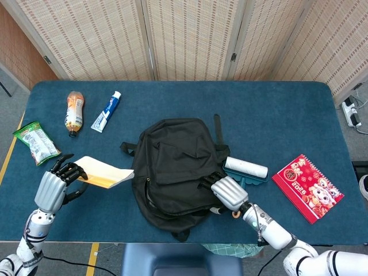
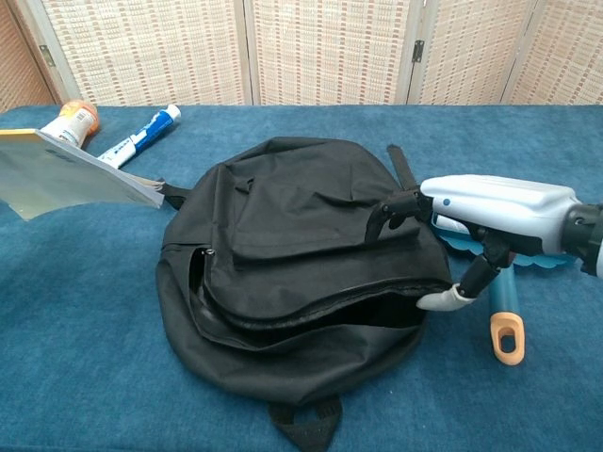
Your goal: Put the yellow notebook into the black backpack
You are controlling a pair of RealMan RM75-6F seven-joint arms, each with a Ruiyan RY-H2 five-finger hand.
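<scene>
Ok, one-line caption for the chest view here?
Right hand lifts the black backpack flap open while the yellow notebook waits, raised, at left.

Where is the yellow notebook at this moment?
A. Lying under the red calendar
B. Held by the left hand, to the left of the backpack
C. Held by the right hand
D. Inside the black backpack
B: the left hand holds the yellow notebook beside the black backpack.
</scene>
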